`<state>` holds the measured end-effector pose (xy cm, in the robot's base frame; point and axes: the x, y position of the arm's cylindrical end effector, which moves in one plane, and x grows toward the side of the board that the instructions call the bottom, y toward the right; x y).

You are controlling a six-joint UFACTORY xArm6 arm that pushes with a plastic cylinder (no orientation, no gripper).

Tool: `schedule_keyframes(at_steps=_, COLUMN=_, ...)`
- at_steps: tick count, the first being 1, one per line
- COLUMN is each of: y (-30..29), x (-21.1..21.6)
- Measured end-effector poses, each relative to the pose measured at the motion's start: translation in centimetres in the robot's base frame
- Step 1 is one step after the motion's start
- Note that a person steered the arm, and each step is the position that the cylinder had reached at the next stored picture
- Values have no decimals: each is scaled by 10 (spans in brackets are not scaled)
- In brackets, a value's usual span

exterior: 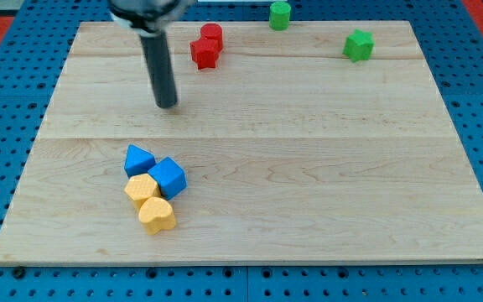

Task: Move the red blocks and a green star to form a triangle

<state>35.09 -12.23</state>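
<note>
Two red blocks touch each other at the view's top centre: a red cylinder (pixel 212 34) and, just below it to the left, a red star (pixel 203 53). A green star (pixel 358 45) lies at the view's top right. A green cylinder (pixel 279 14) stands at the board's top edge. My tip (pixel 167 104) rests on the board, below and to the left of the red star, a short gap away. It touches no block.
A cluster sits at the view's lower left: a blue triangle (pixel 137 158), a blue cube (pixel 168 176), a yellow block (pixel 141 188) and a yellow heart (pixel 157 215). The wooden board (pixel 309 168) lies on a blue pegboard.
</note>
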Motion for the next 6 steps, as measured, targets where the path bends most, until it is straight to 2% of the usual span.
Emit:
schedule_keyframes(at_steps=1, y=-3, x=-67)
schedule_keyframes(at_steps=2, y=24, x=-109)
schedule_keyframes(at_steps=3, y=63, x=-128)
schedule_keyframes(at_steps=4, y=146, x=-118)
schedule_keyframes(at_steps=5, y=115, x=-102)
schedule_keyframes(at_steps=6, y=95, x=-120)
